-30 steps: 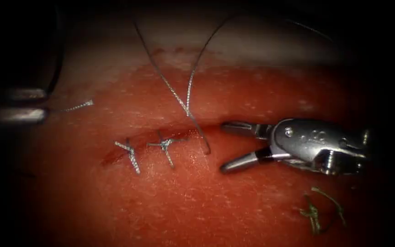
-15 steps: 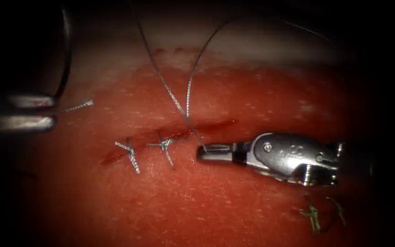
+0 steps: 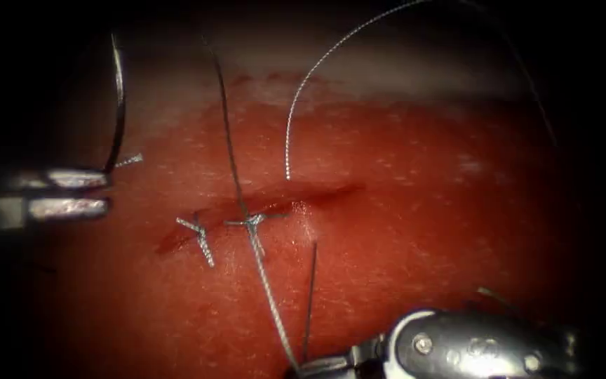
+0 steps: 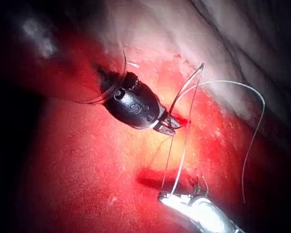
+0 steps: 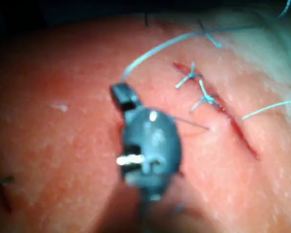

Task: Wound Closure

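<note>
Needle (image 3: 119,105) stands at the far left of the endoscope view, a dark curve rising steeply from the left tool (image 3: 99,191) and clear of the tissue (image 3: 422,210). The left tool's jaws lie level at mid-height on the left edge and grip the needle at its lower end. A short piece of thread (image 3: 130,160) lies just beside that spot.

Right of this, below the centre, the cut (image 3: 282,200) runs slantwise, with two knotted stitches (image 3: 198,235) across its left part. A long thread (image 3: 264,288) comes down from the top of the frame, passes the cut at the second stitch and runs on to the bottom edge. A darker strand rises from the same place at the bottom edge, just right of it, and stops below the cut. Above the cut, a pale arc of thread ends near it — the rest sweeps toward the upper right.

At the bottom right, the right tool (image 3: 310,368) points left, its jaws closed on the thread. The right wrist view shows the same tool (image 5: 120,93) holding the thread (image 5: 160,46), with the stitches (image 5: 191,77) beyond it.
</note>
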{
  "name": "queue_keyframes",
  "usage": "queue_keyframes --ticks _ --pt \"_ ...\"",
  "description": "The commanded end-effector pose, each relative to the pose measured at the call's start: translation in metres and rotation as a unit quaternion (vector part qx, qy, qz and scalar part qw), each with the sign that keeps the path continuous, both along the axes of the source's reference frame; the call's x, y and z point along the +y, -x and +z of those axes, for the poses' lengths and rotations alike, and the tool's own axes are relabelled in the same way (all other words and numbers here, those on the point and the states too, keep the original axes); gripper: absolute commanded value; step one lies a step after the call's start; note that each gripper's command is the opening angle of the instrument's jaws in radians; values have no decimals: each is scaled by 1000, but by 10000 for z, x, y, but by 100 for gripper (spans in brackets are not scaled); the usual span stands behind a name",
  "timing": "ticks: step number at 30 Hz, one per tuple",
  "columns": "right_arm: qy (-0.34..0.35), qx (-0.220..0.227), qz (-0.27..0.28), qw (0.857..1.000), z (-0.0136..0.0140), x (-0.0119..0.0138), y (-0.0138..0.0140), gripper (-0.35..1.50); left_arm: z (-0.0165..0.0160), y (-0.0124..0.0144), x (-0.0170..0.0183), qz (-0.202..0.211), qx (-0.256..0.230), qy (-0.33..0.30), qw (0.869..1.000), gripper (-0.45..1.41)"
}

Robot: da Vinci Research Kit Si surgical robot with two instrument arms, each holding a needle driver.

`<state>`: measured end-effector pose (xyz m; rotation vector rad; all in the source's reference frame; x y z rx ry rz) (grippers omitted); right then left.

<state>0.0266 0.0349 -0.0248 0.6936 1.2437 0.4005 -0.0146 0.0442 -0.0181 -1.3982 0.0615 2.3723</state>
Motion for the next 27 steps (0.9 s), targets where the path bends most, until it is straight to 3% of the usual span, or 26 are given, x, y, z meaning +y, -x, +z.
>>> queue_keyframes --ticks 1,4,5,8,11,18,27 --pt "-3 6 -5 1000 -14 -16 -16 -35 7 4 -5 1 -1 -1 1000 -35" --pt "0 11 3 1000 -28 -17 -27 -35 7 4 -5 1 -1 -1 1000 -35" --pt "37 9 37 999 -27 -9 -26 36 7 4 -5 1 -1 -1 1000 -35" --pt "88 -14 72 993 -13 13 -13 111 7 3 -5 2 -1 -1 1000 -35" --pt "121 -37 84 988 8 36 4 125 8 0 -4 4 -3 -1 1000 -35" --pt "174 -69 106 977 52 74 17 133 8 -2 -4 2 -1 0 1000 -35" --pt "200 -103 100 969 114 61 4 128 11 0 -5 0 -1 -2 1000 -35"
